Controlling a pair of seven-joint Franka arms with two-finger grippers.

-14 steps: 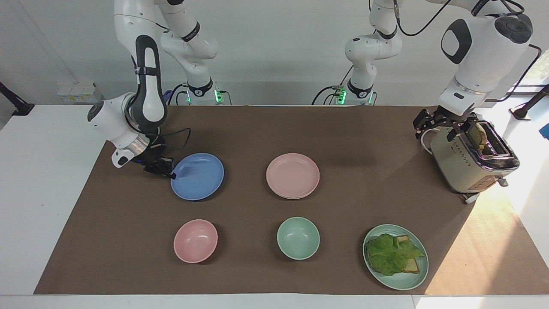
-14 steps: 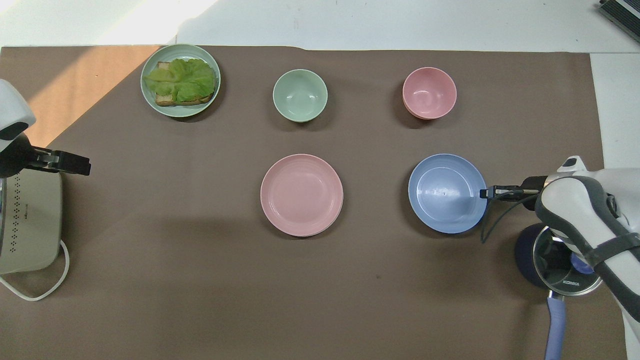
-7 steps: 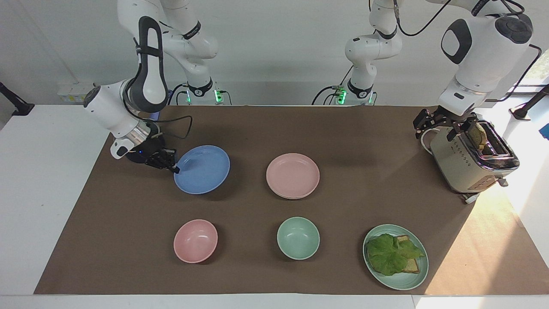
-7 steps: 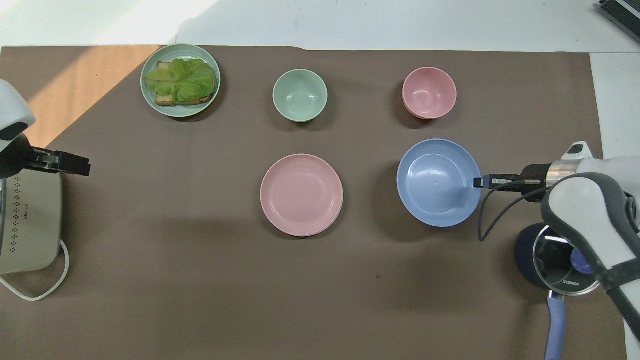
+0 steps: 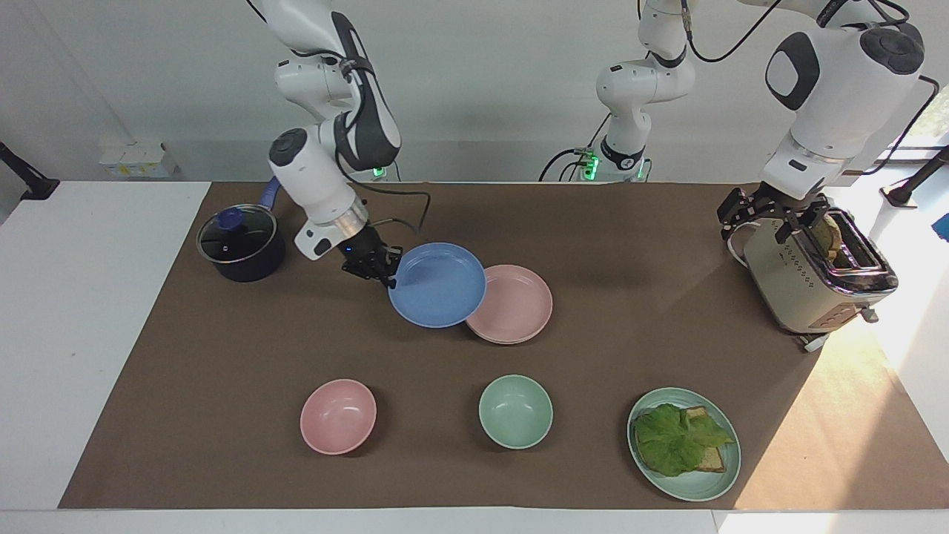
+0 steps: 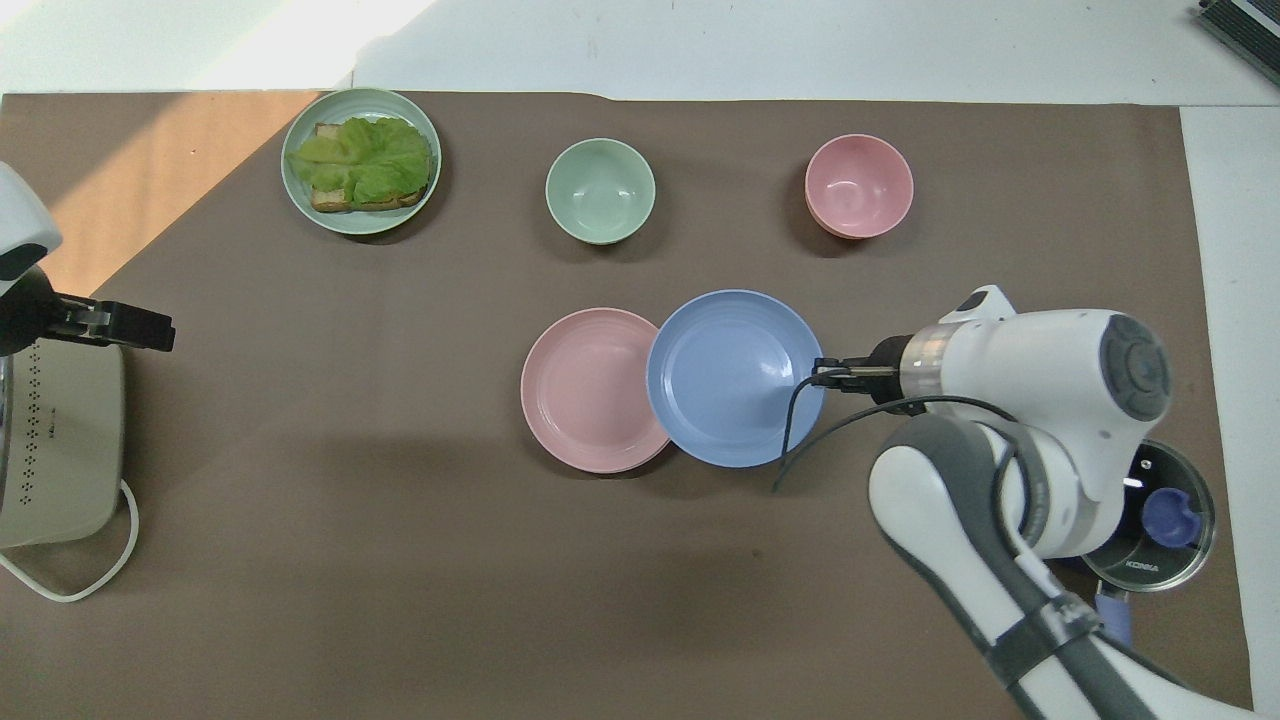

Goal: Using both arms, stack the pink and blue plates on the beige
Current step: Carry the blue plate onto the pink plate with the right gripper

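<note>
My right gripper (image 5: 387, 278) (image 6: 825, 375) is shut on the rim of the blue plate (image 5: 437, 285) (image 6: 730, 378). It holds the plate in the air, slightly tilted, with the plate's free edge over the rim of the pink plate (image 5: 519, 308) (image 6: 585, 390). The pink plate rests mid-table on the brown mat. A thin pale rim (image 5: 511, 342) under it is all that shows of the beige plate. My left gripper (image 5: 767, 215) (image 6: 140, 328) waits open over the toaster at the left arm's end of the table.
The toaster (image 5: 815, 282) holds a slice of bread. A dark pot with a glass lid (image 5: 239, 241) (image 6: 1160, 520) stands at the right arm's end. Farther from the robots sit a pink bowl (image 5: 338, 415), a mint bowl (image 5: 515, 411) and a mint plate (image 5: 730, 475) with lettuce toast.
My right arm lifted the blue plate off the mat and carried it toward the pink plate, uncovering the pot. The left arm stayed put.
</note>
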